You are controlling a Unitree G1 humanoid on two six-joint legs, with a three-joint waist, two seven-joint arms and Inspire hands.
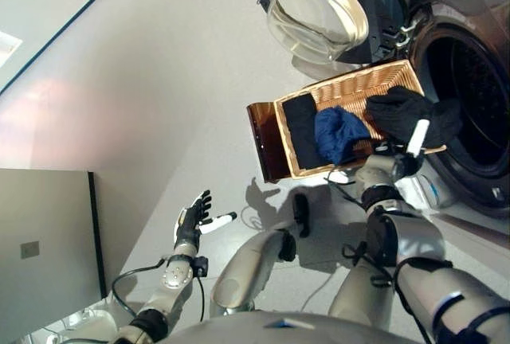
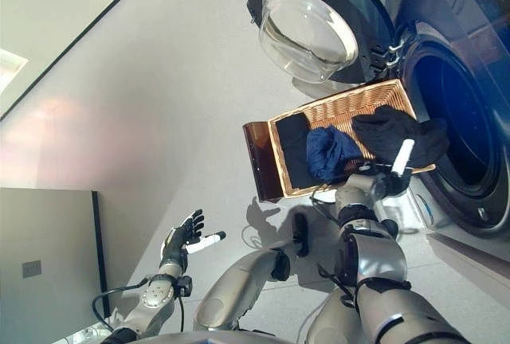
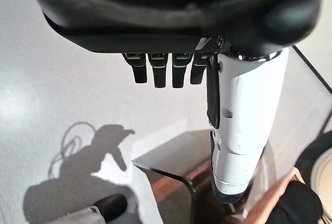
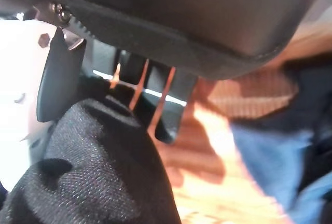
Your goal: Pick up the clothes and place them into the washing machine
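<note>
The left hand (image 1: 191, 220) was held low and idle above the bare floor (image 1: 143, 105), well apart from the laundry, its fingers straight and spread and nothing in them. Farther out, the right hand (image 1: 398, 157) was seen at the near edge of the wicker basket (image 1: 351, 89), its fingers and thumb closed on a black garment (image 1: 410, 113); in the right wrist view dark knitted cloth (image 4: 98, 167) was bunched against the palm. The garment was lifted partly over the basket's rim on the side toward the drum, though part of it appeared to rest there yet.

Just beside the held piece, inside the basket, a blue garment (image 1: 339, 133) lay crumpled, and beyond it a second black garment (image 1: 301, 129) lay flat against the basket's wall.

Past the hand, the washing machine's drum (image 1: 470, 105) was open and dark, and no cloth could be made out within it. The round door (image 1: 315, 9) was swung wide.

The task was judged to be at an early stage: one piece was gripped but not yet delivered, and two were left in the basket.
</note>
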